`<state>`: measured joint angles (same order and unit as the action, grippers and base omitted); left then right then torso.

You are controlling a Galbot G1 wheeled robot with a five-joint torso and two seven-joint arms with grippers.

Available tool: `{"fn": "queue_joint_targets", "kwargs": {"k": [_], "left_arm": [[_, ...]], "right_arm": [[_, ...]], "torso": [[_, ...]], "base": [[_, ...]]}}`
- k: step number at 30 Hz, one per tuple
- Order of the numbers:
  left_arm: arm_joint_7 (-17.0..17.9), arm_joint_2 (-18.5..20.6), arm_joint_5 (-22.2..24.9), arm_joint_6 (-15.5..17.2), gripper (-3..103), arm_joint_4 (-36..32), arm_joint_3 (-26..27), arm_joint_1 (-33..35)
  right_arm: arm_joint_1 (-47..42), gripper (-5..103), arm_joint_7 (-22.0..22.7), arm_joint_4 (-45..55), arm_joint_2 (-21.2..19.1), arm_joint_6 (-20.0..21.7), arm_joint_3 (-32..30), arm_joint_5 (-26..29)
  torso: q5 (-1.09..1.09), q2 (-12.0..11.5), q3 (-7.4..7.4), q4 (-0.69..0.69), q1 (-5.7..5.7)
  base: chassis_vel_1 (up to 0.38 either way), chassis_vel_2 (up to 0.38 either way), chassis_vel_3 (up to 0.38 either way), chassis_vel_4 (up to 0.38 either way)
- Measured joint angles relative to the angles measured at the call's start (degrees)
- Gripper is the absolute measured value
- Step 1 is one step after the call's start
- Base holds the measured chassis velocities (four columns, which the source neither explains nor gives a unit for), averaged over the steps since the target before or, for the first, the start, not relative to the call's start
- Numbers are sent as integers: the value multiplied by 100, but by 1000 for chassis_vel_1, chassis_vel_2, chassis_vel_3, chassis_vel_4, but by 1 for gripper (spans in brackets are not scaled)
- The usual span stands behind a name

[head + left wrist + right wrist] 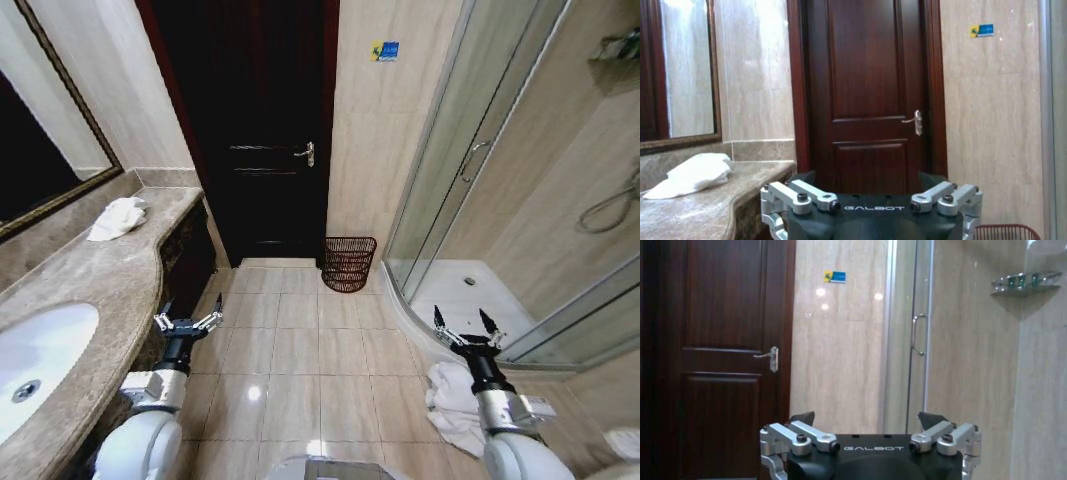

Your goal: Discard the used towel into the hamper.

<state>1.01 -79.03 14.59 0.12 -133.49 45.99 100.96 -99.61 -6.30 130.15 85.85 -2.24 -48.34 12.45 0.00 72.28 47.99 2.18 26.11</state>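
Towel (117,217) lies crumpled on marble vanity counter (90,280); hamper (349,264) stands beside door (250,130). Left gripper (188,322) and right gripper (467,326) hover wide-spread, empty, over floor tiles.

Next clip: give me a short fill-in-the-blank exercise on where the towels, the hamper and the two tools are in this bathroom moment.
1. The hamper stands on the floor between the dark door and the ____ enclosure.
2. A white towel lies on the ____ near the mirror.
3. Another white towel lies on the ____ beside the right tool.
4. Both the left tool and the right tool are open and hold ____.

Missing words: shower; countertop; floor; nothing
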Motion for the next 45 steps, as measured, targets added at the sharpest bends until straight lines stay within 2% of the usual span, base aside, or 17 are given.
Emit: {"fn": "queue_joint_targets", "kwargs": {"k": [7,17,45], "left_arm": [[-88,-55,-134,52,100,-91,48,92],[-89,-95,-137,-136,100,-59,-10,129],[-126,-99,-200,-176,100,-52,-13,136]], "right_arm": [[-52,100,286,72,-18,136,-3,-69],[-188,100,311,106,-17,111,12,49],[-150,100,317,176,-20,163,23,139]], "torso": [[0,36,19,0,15],[-1,53,29,0,24],[-1,50,27,0,23]], "base": [[0,0,0,0],[0,0,0,0],[0,0,0,0]]}}
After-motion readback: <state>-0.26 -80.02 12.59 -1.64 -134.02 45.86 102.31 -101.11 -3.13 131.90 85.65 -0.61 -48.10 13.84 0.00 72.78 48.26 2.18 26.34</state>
